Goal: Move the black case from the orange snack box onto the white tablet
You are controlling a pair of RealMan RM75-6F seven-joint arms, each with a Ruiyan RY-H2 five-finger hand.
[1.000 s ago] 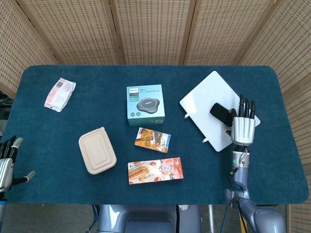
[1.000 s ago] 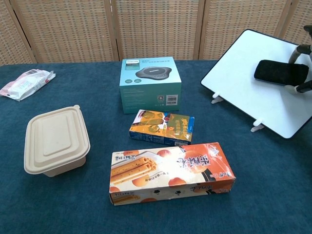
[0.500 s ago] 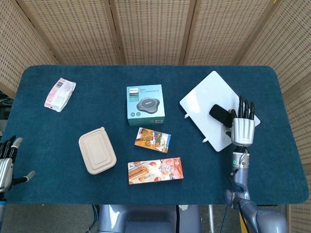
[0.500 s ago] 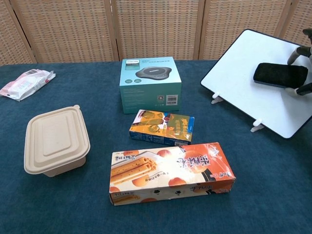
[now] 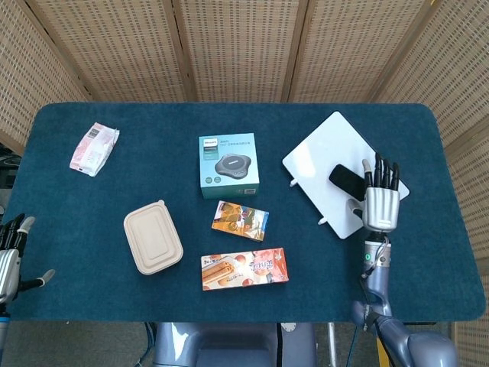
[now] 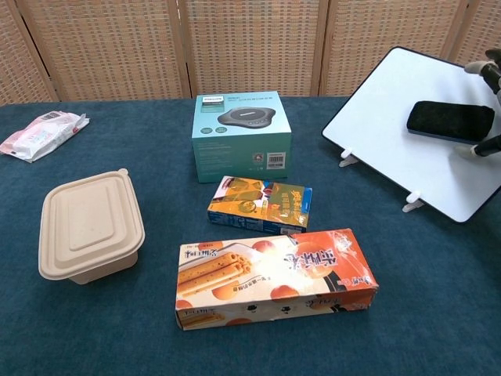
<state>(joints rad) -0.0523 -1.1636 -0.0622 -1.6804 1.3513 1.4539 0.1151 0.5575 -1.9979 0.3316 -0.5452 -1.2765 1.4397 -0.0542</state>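
Observation:
The black case (image 5: 347, 180) (image 6: 450, 121) lies flat on the white tablet (image 5: 327, 164) (image 6: 391, 110) at the right of the table. My right hand (image 5: 380, 200) is just right of the case with its fingers straight and apart. In the chest view only its fingertips (image 6: 487, 69) show at the frame's right edge, clear of the case's end. The orange snack box (image 5: 244, 269) (image 6: 274, 278) lies near the front edge with nothing on top. My left hand (image 5: 9, 260) hangs over the table's front left corner, fingers apart and holding nothing.
A teal speaker box (image 5: 228, 164) (image 6: 241, 124) stands mid-table, with a small colourful snack box (image 5: 240, 220) (image 6: 260, 204) in front of it. A beige lidded food container (image 5: 153, 236) (image 6: 90, 225) sits front left. A pink-white packet (image 5: 94, 147) (image 6: 41, 132) lies far left.
The right hand's fingers have drawn apart from the black case, which stays lying on the tablet. The left hand has not moved.

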